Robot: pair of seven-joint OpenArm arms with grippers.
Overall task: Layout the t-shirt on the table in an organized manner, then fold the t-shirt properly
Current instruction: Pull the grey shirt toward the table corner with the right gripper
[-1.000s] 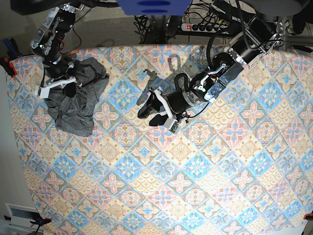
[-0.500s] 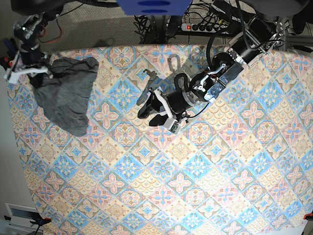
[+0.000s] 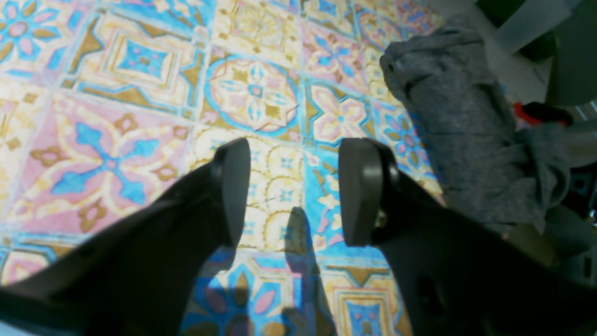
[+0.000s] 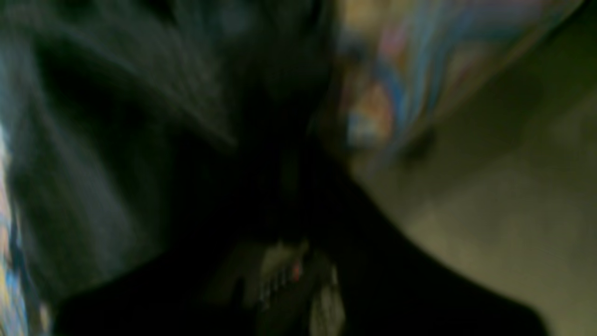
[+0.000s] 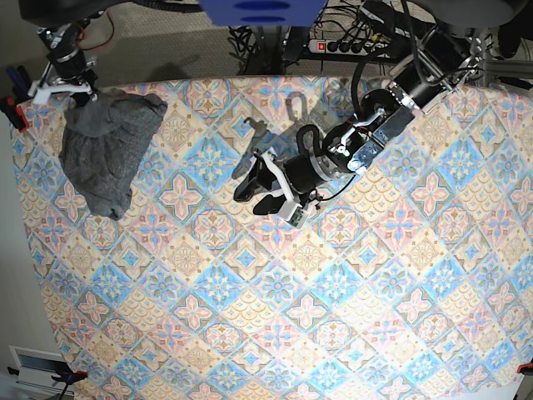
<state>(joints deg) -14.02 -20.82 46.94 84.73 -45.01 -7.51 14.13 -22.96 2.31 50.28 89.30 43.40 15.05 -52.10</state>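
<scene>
At table point(image 5: 350, 333) far corner: crumpled soft grey t-shirt point(image 5: 104, 154); left hand point(image 5: 265, 193) part open; right hand point(image 5: 62, 83) state unclear.

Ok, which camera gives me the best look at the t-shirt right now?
The base view: it shows the whole t-shirt bunched at a corner of the table. The left wrist view catches only part of it, far off and soft. The right wrist view is a dark blur; grey fabric fills its left side, nothing readable.
</scene>
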